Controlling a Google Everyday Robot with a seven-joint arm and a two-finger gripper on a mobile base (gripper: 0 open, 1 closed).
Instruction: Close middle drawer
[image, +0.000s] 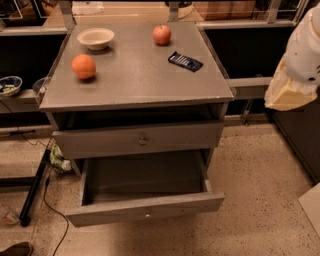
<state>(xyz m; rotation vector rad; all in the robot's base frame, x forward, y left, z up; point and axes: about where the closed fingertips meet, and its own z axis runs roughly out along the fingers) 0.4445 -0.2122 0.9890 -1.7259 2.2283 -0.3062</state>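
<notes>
Middle drawer (145, 207) of the grey cabinet (135, 80) stands pulled far out toward the camera, its deep box open and bare inside, its low front panel carrying a tiny central knob and hanging over the speckled floor (260, 200). Above it sits the taller-fronted upper drawer (100, 143) with a bigger round knob, close to flush with the cabinet face. On the cabinet top lie a pale bowl (96, 37) at the back left, an orange (83, 66) in front of it, an apple (161, 34) at the back and a dark blue packet (185, 61) to the apple's right. The gripper (286, 94) shows at the right edge of the camera view, a tan part below the white arm (306, 47), level with the cabinet top's front edge and well apart from the cabinet; whether it is spread or pressed together I cannot tell. From the gripper the open drawer lies down and to the left, with the front panel's long axis running left to right across the view. The drawer slides away from the camera, into the cabinet, so closing it likely calls for the gripper to come down in front of the panel and push against it squarely near the knob; a push off to one end might skew the drawer on its runners.
</notes>
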